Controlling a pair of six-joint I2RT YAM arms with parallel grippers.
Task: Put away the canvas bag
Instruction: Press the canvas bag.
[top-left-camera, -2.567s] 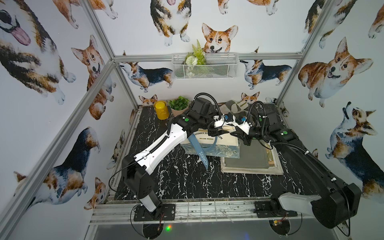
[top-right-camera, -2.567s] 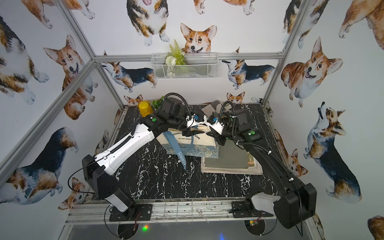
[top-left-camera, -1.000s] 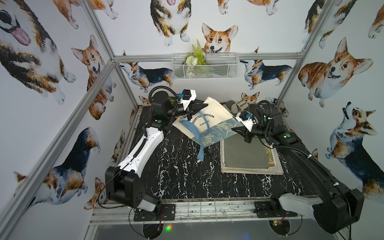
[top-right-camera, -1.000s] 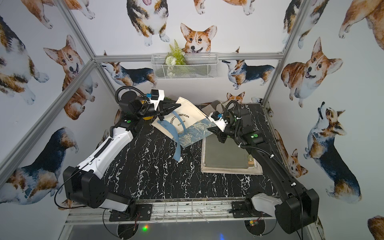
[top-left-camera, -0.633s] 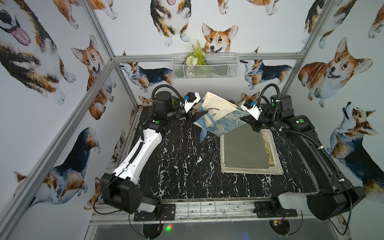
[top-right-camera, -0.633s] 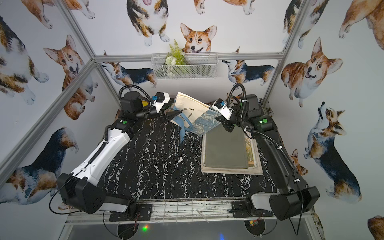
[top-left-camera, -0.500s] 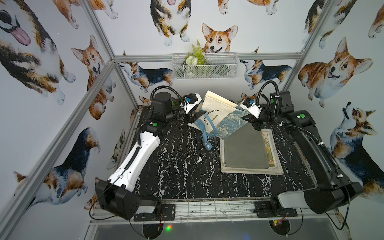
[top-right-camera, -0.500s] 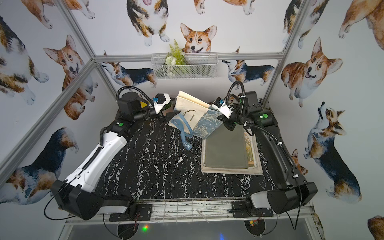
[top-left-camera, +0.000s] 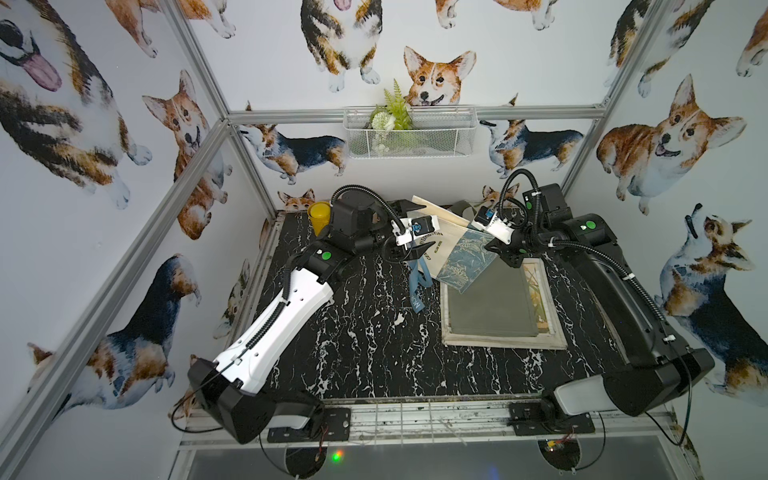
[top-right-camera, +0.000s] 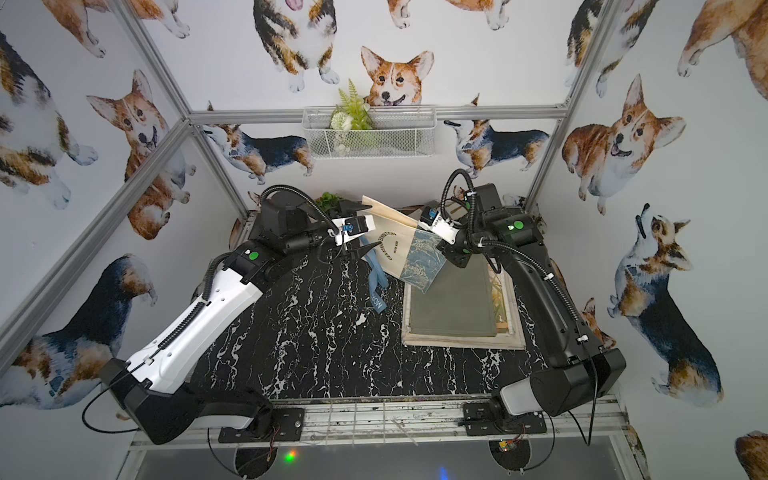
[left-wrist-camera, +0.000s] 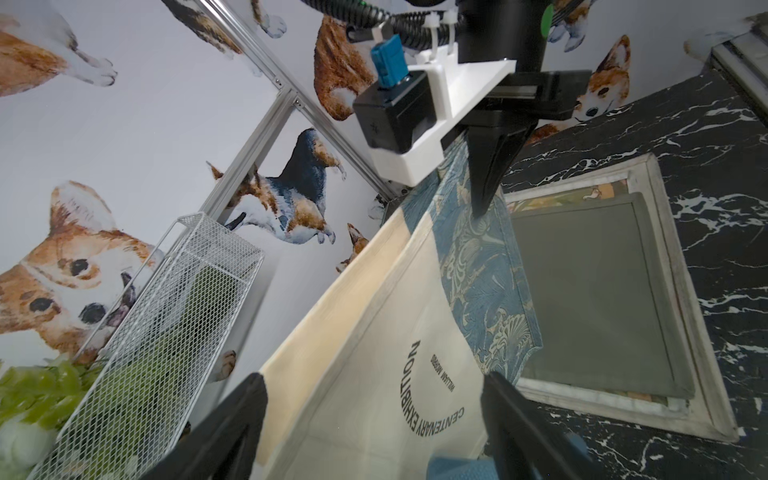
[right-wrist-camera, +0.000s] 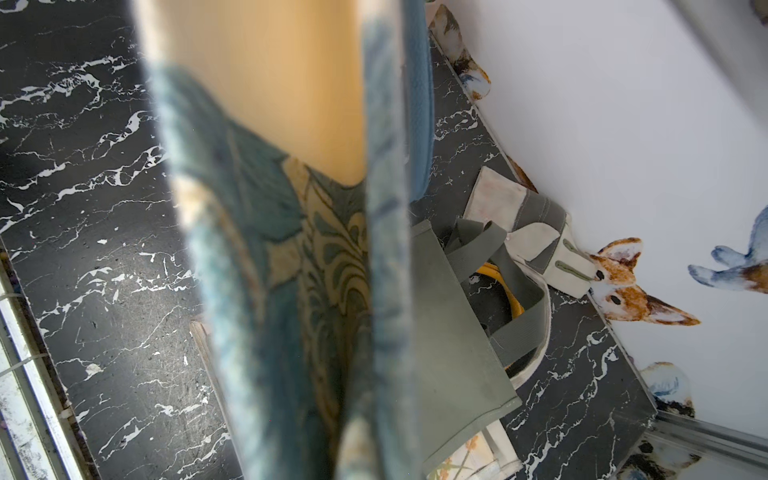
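So the canvas bag (top-left-camera: 451, 249) hangs tilted in the upper centre of the frame, above the bench (top-left-camera: 365, 332), with its blue strap (top-left-camera: 415, 286) dangling. The right end effector (top-left-camera: 494, 249) is pinching its patterned edge. The left end effector (top-left-camera: 415, 229) is spread wide around the cream edge.

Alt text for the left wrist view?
The cream canvas bag, printed CENTENARY EXHIBITION, hangs tilted, the right gripper shut on its blue patterned edge. The left gripper stands open, a finger either side of it; a wire basket and a flat grey bag show beyond.
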